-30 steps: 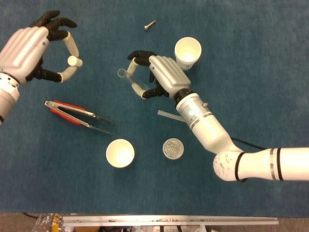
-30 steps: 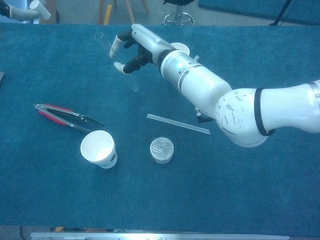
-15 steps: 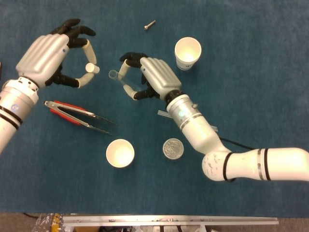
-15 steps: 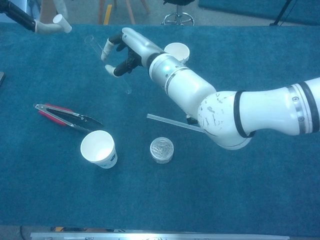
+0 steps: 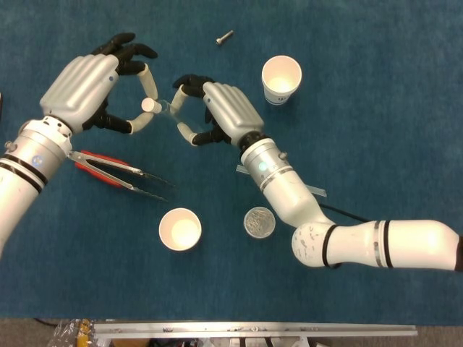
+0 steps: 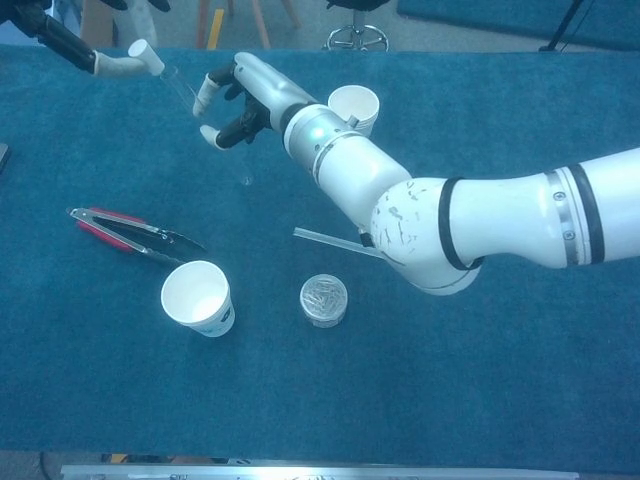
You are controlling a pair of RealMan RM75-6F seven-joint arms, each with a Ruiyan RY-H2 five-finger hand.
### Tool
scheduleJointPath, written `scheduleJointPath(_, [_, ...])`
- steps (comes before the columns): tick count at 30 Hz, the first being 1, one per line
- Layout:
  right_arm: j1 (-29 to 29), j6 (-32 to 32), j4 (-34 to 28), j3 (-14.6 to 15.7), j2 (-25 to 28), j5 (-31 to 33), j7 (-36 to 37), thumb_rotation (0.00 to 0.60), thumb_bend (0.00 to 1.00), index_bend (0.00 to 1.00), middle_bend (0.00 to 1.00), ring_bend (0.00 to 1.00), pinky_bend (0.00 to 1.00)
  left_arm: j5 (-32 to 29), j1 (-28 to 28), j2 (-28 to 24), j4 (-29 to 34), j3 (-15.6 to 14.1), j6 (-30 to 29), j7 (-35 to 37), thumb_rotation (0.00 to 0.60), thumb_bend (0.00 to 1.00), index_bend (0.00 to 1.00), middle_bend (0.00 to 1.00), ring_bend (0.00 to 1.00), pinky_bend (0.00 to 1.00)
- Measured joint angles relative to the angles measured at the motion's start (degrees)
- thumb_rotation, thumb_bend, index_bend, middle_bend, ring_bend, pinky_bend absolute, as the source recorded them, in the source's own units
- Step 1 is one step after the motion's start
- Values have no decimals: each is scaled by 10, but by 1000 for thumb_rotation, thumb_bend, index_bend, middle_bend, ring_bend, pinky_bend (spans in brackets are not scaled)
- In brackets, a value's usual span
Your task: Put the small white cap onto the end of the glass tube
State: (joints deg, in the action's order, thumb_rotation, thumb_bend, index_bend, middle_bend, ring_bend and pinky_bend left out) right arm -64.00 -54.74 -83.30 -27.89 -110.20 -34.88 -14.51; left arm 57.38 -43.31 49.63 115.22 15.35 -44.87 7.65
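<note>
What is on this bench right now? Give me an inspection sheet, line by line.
Surface: blue cloth table, no spills seen.
Job's things: small white cap pinched by the left hand, at the open end of the glass tube, which the right hand holds tilted above the table.
Clutter: red-handled tongs, two paper cups, round tin, clear strip, screw.
Hands: both occupied.
Cables: a dark cable beside the right arm.
Surroundings: chair legs beyond the far edge.

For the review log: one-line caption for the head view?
Left hand brings the white cap to the glass tube held by the right hand.
</note>
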Motion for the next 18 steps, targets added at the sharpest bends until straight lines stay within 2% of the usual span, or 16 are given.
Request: scheduleJointPath(18, [-2,4,-1,-2,-4,0,4,600,391,670,249,190,529,-12,-14,17,-17,-5,10,-9,600,327,546,185,0,48])
